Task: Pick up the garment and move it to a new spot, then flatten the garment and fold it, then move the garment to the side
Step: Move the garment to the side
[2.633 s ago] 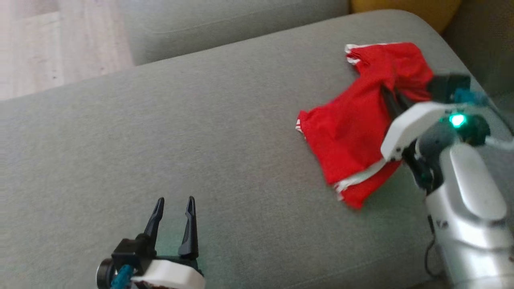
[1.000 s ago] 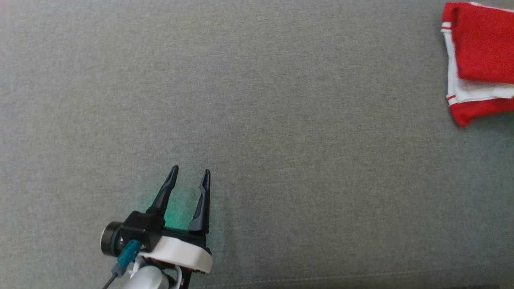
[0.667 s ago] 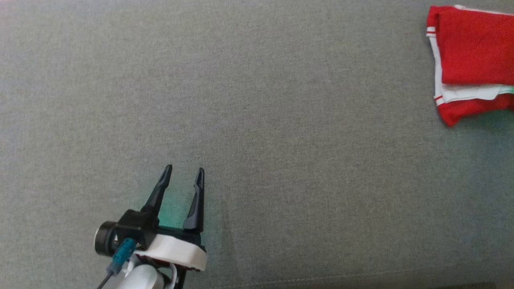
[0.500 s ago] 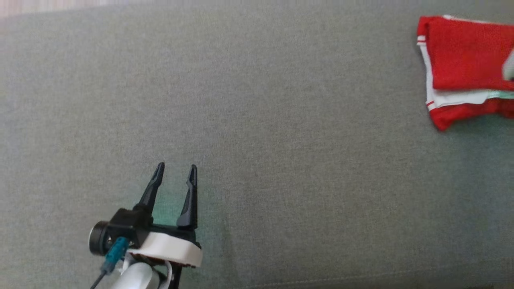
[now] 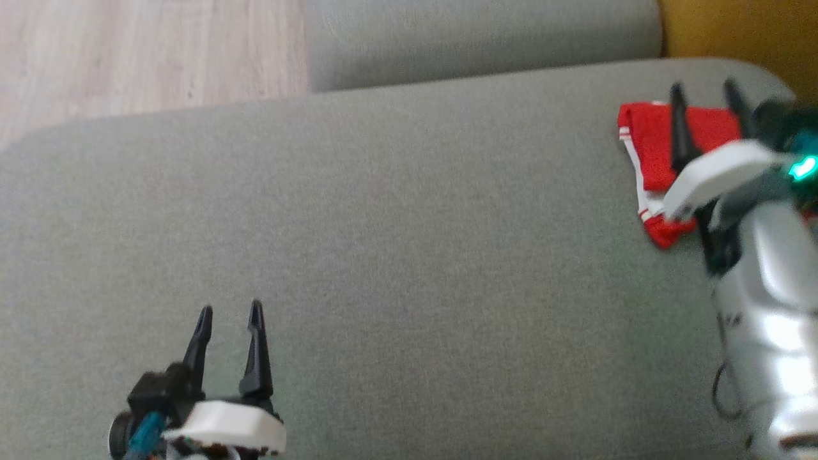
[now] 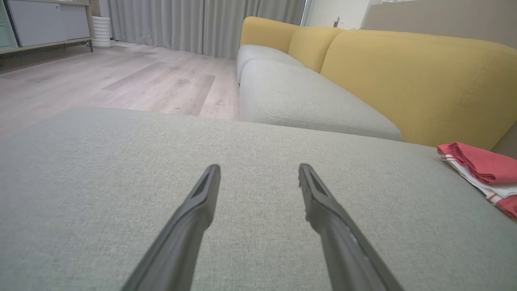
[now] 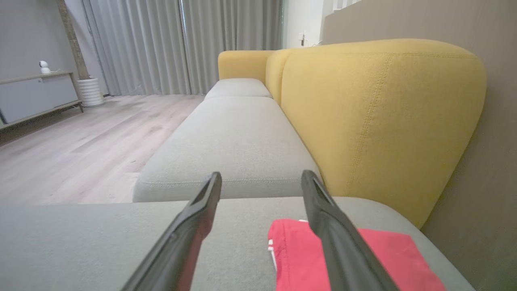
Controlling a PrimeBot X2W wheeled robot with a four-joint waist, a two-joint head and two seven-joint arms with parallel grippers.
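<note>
The garment (image 5: 645, 150) is red with white trim and lies folded near the far right end of the grey seat cushion (image 5: 415, 223). My right gripper (image 5: 702, 86) hovers over it, open, with nothing between its fingers. In the right wrist view the garment (image 7: 299, 250) sits just below and to the right of that gripper (image 7: 262, 173). My left gripper (image 5: 230, 308) stands open and empty over bare cushion at the lower left. From the left wrist view, its fingers (image 6: 259, 166) point across the cushion, and the garment (image 6: 484, 165) lies far to the right.
A yellow backrest (image 5: 722, 25) rises right behind the garment. A second grey seat cushion (image 5: 479, 38) adjoins the far edge, with wooden floor (image 5: 147, 51) to its left. The cushion's rounded edges drop off at left and right.
The head camera has swung upward, so the whole picture shifted and the right arm came back into it. The garment, rumpled in the oldest frame, lies folded. The left gripper stays open, and the right one has opened.
</note>
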